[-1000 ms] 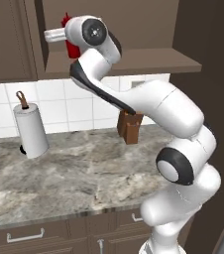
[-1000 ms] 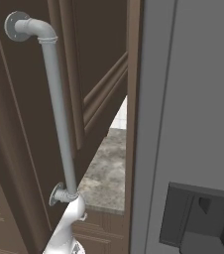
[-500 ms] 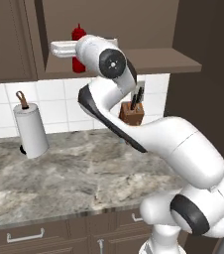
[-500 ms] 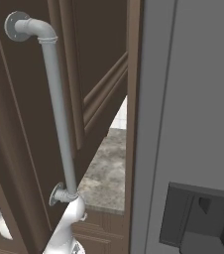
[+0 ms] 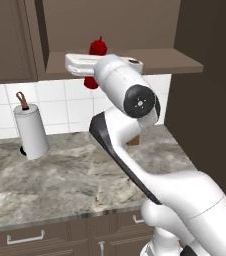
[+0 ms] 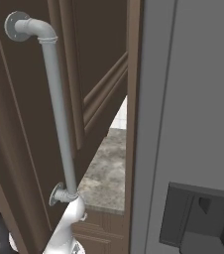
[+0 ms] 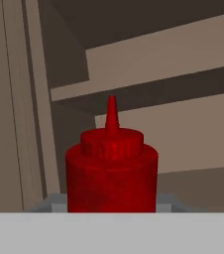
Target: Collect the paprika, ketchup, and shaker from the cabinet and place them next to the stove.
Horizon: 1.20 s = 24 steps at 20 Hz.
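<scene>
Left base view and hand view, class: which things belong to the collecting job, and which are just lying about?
Job:
ketchup, held in the gripper
cabinet

Lying about:
paper towel roll
countertop
knife block

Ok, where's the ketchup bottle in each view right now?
Left base view: ketchup bottle upper centre, mostly behind the white arm, at the cabinet shelf.
Right base view: can't make it out.
Hand view: ketchup bottle centre, close up.
Shared landmark: the brown cabinet shelf.
</scene>
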Available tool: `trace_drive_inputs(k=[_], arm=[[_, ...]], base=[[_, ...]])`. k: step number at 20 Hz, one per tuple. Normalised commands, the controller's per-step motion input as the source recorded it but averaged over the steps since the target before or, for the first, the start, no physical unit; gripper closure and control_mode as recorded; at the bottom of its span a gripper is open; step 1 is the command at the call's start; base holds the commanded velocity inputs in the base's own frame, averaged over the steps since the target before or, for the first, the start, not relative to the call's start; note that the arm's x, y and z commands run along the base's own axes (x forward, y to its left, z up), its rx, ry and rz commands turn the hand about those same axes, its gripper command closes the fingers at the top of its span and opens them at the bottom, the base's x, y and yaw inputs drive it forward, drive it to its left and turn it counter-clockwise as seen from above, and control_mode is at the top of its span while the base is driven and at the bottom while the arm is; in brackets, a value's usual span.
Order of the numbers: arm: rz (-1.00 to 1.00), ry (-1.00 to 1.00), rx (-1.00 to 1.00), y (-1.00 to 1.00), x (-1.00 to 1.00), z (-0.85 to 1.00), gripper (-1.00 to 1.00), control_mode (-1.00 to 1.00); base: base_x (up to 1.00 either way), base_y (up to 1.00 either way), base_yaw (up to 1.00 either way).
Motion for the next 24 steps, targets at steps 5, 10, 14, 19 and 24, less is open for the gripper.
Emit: trace_drive_inputs(k=[5,10,14,19,24], arm=[[-0.08,-0.08,0.09,-0.31,-1.0,-0.04,1.0,-1.0],[-0.06,-0.05,0.05,-0.16,-0.6,-0.02,1.0,1.0],[0.0,0.0,0.0,0.0,0.0,0.0,1.0,1.0],[0.0,0.0,0.0,0.0,0.0,0.0,1.0,1.0],[0.0,0.0,0.0,0.0,0.0,0.0,1.0,1.0]], base=[[0.0,0.0,0.0],[-0.4,-0.05,-0.04],[-0.87,0.01,-0.1],[-0.73,0.21,-0.21],[-0.65,0.24,-0.5]])
